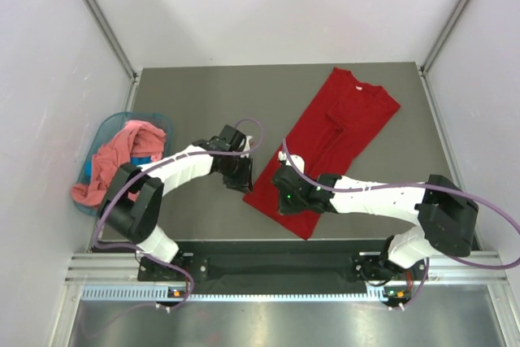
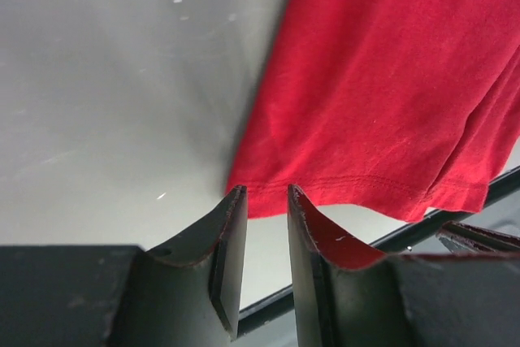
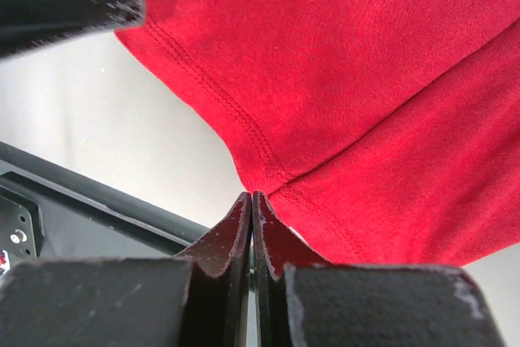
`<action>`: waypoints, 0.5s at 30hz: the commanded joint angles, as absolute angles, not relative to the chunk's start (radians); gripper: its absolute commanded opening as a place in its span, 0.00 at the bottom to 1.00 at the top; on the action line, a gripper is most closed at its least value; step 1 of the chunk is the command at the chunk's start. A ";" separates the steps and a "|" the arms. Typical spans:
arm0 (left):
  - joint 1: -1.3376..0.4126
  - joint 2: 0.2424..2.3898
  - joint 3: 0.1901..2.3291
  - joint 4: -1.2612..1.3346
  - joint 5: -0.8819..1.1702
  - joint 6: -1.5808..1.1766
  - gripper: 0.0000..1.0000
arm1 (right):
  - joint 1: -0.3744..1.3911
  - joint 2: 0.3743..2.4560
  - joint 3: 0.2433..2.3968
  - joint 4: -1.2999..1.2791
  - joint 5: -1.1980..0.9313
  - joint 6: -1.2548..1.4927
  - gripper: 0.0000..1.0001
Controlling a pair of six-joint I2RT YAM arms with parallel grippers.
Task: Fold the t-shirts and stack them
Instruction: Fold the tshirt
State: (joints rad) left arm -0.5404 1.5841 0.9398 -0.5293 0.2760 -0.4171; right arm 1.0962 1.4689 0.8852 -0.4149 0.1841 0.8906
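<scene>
On the table (image 1: 187, 95), red t-shirt (image 1: 337, 140) half-folded, right gripper (image 3: 252, 197) closed and empty above its hem, left gripper (image 2: 266, 193) parted, empty; pink t-shirt (image 1: 122, 152) waits in basket (image 1: 104, 129).

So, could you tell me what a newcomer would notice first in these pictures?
The deep red t-shirt, folded into a long strip lying diagonally across the grey table, with the right end effector closed above its near hem and the left end effector open beside it. Then the salmon-pink t-shirt heaped in the teal basket at the left edge.
</scene>
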 commanded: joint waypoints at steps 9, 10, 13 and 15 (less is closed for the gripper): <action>-0.580 1.654 0.937 -0.525 0.111 -0.399 0.14 | 1.075 1.454 0.865 -0.356 0.215 0.887 0.01; -0.580 1.654 0.939 -0.529 0.094 -0.403 0.05 | 1.075 1.454 0.865 -0.354 0.216 0.887 0.01; -0.578 1.644 0.953 -0.551 0.032 -0.440 0.00 | 1.075 1.453 0.861 -0.351 0.218 0.887 0.01; -0.574 1.634 0.957 -0.546 0.040 -0.459 0.00 | 1.075 1.453 0.854 -0.348 0.219 0.890 0.01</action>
State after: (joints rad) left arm -0.5808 1.6455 0.9413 -0.5323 0.1249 -0.4297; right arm 1.0832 1.4689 0.8631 -0.3866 0.1905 0.8909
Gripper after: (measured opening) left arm 0.012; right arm 0.008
